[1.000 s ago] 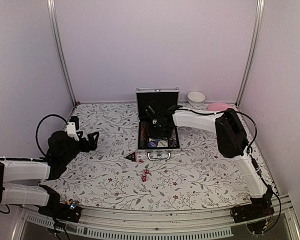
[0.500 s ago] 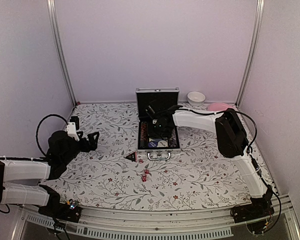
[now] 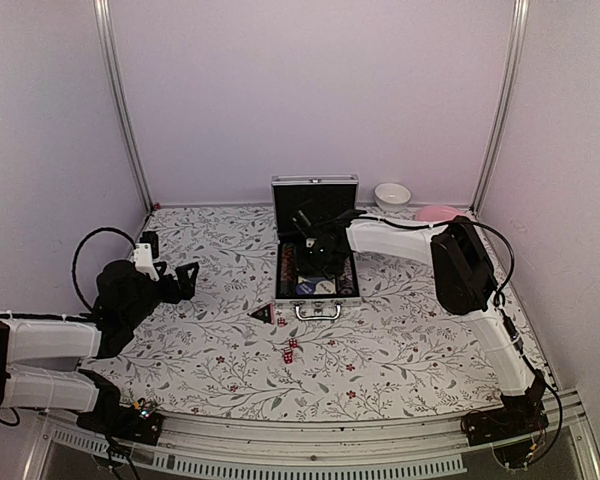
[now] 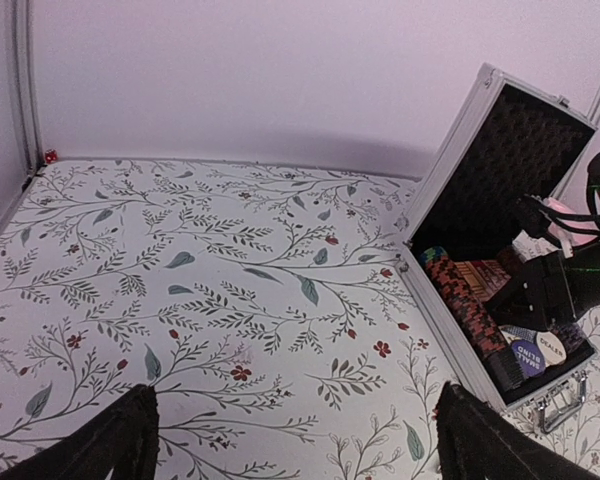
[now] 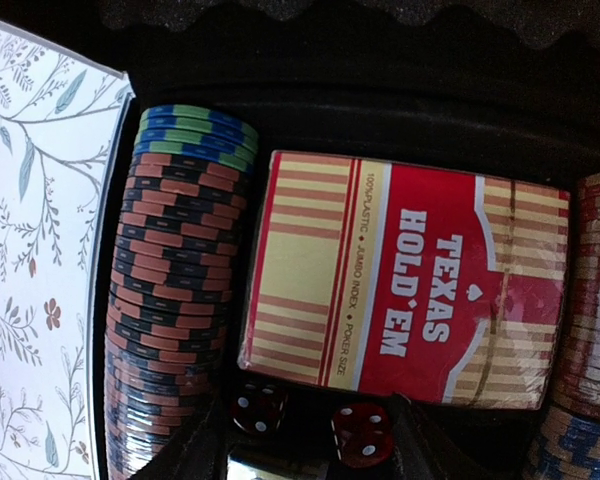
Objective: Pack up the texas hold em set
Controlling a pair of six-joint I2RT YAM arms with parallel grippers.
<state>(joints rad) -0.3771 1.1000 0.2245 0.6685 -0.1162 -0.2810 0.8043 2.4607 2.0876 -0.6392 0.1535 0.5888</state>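
Jaws of the right gripper (image 5: pixel 308 435) parted, two red dice (image 5: pixel 360 435) between them — left gripper (image 4: pixel 295 420) spread wide.

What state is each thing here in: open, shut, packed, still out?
Case: open, lid upright.
Card pack: flat in the case.
Chips: in rows in the case.
Two dice: in the case.
Other dice: loose on the table.
Black triangle: on the table, unpacked.
Left pincer: open, empty.
Right pincer: open, over the case.
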